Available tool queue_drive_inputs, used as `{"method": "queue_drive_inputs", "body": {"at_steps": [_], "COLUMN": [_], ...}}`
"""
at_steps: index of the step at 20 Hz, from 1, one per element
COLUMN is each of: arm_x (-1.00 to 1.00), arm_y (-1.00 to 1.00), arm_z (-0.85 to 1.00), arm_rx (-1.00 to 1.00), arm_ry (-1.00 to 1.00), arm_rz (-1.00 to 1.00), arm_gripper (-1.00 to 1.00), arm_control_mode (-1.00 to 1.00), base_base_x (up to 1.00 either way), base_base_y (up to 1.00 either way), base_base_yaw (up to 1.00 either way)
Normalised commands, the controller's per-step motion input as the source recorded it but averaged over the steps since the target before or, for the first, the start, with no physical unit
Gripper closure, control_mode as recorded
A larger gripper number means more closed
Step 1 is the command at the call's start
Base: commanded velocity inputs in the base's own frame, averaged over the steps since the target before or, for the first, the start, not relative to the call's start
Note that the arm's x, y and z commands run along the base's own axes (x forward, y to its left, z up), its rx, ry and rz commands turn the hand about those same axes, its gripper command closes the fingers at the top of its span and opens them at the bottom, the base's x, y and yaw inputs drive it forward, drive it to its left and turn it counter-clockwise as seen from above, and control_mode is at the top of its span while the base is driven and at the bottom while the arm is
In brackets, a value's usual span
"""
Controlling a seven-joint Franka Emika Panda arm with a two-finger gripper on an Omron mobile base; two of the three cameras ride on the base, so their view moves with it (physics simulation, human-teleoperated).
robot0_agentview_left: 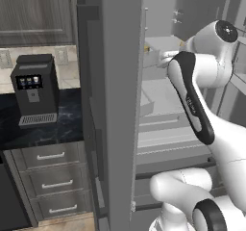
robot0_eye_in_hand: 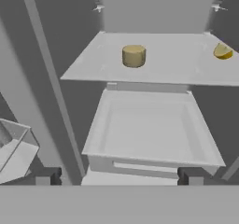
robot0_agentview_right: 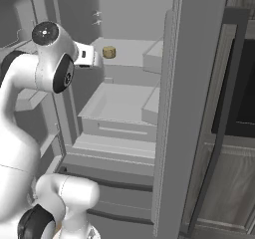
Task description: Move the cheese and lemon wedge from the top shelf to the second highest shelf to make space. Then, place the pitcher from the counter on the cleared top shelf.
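The lemon wedge [robot0_eye_in_hand: 222, 52], up and right of the fingers [robot0_eye_in_hand: 189, 175], sits close to the hand view's right edge. Fingers: only their dark tips show above the bottom band. Bench [robot0_agentview_left: 43, 129]: cut by the left edge.

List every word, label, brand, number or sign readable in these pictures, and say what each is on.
No text can be read anywhere.
Coffee machine: its small screen shows a few light icons, too blurred to read.
Robot arm: a faint mark along the dark forearm cover, too small to read.
Cheese, lemon wedge, shelf: no markings.
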Motion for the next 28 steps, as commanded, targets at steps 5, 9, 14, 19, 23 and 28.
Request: {"method": "queue_drive_inputs", "body": {"at_steps": [5,9,14,19,23,28], "arm_x": [0.34,0.54,0.74,0.73,0.50,0.51], "arm_y": [0.00,-0.04,-0.01,-0.04,0.01,0.00], "arm_z": [0.22,0.02,0.00,-0.03,-0.04,-0.09], "arm_rx": [0.00,0.00,0.01,0.01,0.00,0.04], "arm_ry": [0.03,0.08,0.06,0.08,0.00,0.00], "arm_rz": [-0.06,-0.08,-0.11,-0.07,0.00,0.00], "arm_gripper": [-1.00,-1.00,-1.00,-1.00,-1.00,-1.00], "arm_control_mode": [-1.00,-1.00,-1.00,-1.00,-1.00,-1.00], "base_base_x": [0.00,0.00,0.00,0.00,0.00,0.00], "base_base_y": [0.00,0.00,0.00,0.00,0.00,0.00], "base_base_yaw": [0.00,0.00,0.00,0.00,0.00,0.00]}}
